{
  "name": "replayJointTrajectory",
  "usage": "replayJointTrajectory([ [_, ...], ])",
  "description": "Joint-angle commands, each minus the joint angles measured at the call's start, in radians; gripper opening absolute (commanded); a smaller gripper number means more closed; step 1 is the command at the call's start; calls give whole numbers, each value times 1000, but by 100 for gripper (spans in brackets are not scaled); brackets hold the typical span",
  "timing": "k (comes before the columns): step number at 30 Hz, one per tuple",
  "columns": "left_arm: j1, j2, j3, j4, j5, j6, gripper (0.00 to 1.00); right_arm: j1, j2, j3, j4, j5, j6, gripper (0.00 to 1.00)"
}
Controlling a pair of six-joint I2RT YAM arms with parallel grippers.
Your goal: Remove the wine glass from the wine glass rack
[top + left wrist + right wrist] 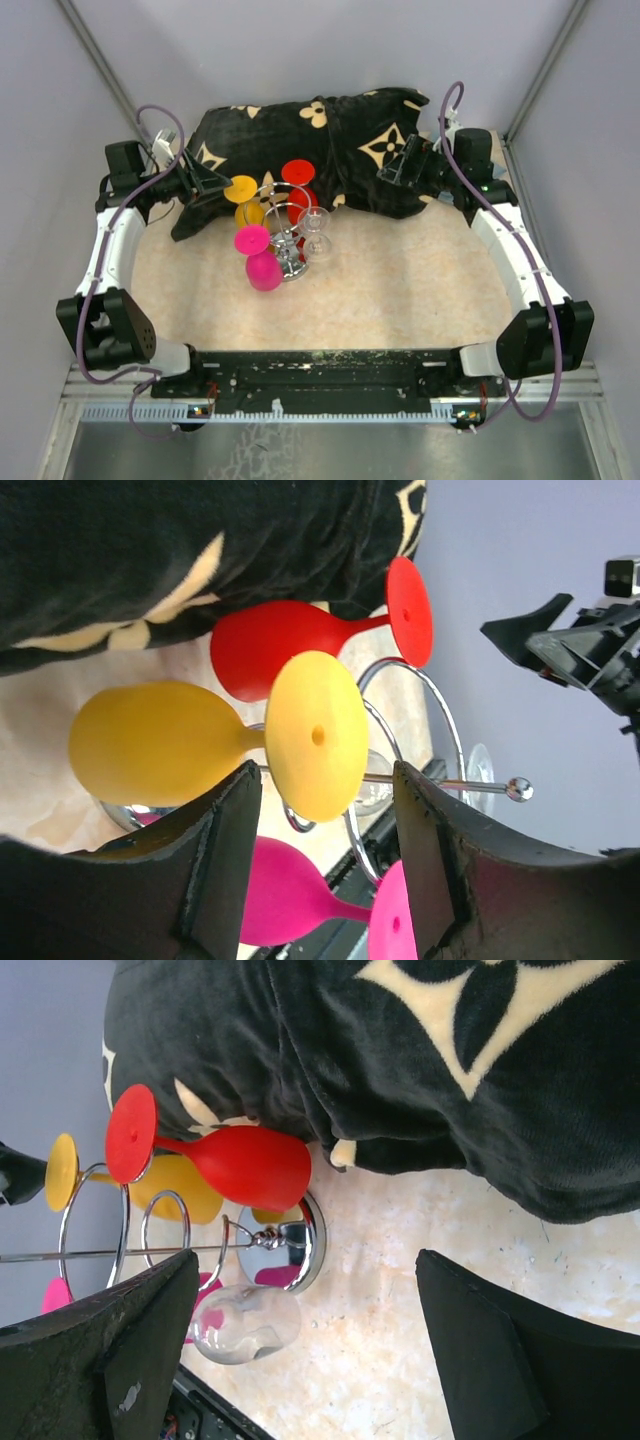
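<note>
The desk point(400, 290) carries a black patterned blanket point(330, 140) along its far edge. In front of that, left of centre, stands the wire rack point(315, 1245). Four glasses hang on it upside down: a yellow glass point(160, 745), a red glass point(280, 645), a pink glass point(263, 268) and a clear glass point(245, 1325).

We judge the main risk to be crowding. The yellow foot sits close to the red and pink ones, so a tilted pull could catch a wire loop, tip the light rack or knock a neighbour loose.

The left gripper point(213, 182) is closing, about half open, and holds nothing, with the yellow foot framed between its fingers. We cannot tell if it touches. The right gripper point(392, 172) hangs released over the blanket near the far right corner, gripping nothing.
</note>
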Motion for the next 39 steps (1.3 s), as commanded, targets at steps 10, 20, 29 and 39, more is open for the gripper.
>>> replayJointTrajectory([
  [10, 21, 29, -31, 11, 132, -81, 52, 5, -40, 25, 38, 1, 3, 91],
  [20, 22, 85, -40, 28, 190, -100, 45, 4, -46, 27, 38, 10, 0, 92],
  [29, 33, 103, -26, 44, 197, -125, 19, 5, -44, 27, 41, 11, -3, 92],
  [39, 83, 108, 8, 7, 238, -156, 0, 5, -39, 11, 52, 2, -3, 95],
])
